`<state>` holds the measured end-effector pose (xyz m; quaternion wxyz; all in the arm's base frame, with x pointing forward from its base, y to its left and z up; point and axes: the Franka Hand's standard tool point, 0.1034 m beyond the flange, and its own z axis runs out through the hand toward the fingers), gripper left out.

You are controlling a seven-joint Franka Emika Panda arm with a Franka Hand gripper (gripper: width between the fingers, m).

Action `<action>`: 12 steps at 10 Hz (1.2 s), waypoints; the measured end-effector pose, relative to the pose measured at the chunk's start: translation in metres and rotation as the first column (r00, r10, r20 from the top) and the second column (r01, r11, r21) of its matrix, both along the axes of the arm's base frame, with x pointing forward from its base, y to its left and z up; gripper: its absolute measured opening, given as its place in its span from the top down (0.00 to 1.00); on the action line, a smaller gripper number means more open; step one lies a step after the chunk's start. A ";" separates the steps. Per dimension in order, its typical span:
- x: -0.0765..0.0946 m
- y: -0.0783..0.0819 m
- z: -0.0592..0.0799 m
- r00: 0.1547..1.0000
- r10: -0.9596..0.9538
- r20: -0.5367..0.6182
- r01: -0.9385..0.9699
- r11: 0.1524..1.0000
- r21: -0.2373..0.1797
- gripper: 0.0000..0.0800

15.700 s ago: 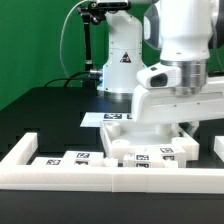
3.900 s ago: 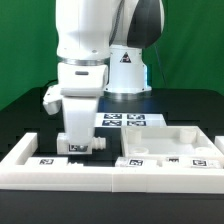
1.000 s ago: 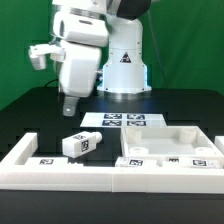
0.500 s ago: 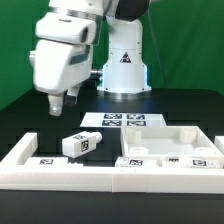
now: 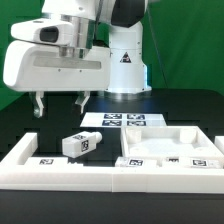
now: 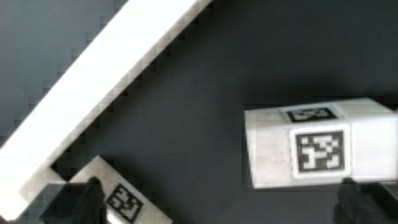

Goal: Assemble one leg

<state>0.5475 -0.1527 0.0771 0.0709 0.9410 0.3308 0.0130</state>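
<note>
The leg [image 5: 82, 143] is a short white post with square tags. It lies on its side on the black table, just behind the white front rail [image 5: 60, 166]. My gripper [image 5: 60, 104] is open and empty. It hangs above the table, higher than the leg and a little toward the exterior view's left, and does not touch it. In the wrist view the leg [image 6: 320, 145] shows as a tagged white block ahead of my gripper [image 6: 222, 208], nearer one dark fingertip [image 6: 370, 203].
A wide flat white panel with raised edges [image 5: 172, 146] lies at the exterior view's right. The marker board [image 5: 124, 119] lies behind the leg by the robot base. In the wrist view a white rail [image 6: 111, 80] runs diagonally, with a tagged white piece [image 6: 118, 196] near one finger.
The gripper, shut on the leg 3.9 s ago, let go and rose. Over the last second the hand swung toward the exterior view's left and turned, its fingers now spread side by side. The leg lies still.
</note>
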 end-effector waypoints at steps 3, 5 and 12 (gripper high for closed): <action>0.000 0.004 -0.002 0.972 -0.234 0.017 0.233 0.971 0.046 0.19; 0.001 0.011 -0.009 0.824 -0.567 0.004 0.564 0.820 0.095 0.19; -0.002 0.008 -0.030 0.283 -0.951 -0.124 0.949 0.258 0.180 0.19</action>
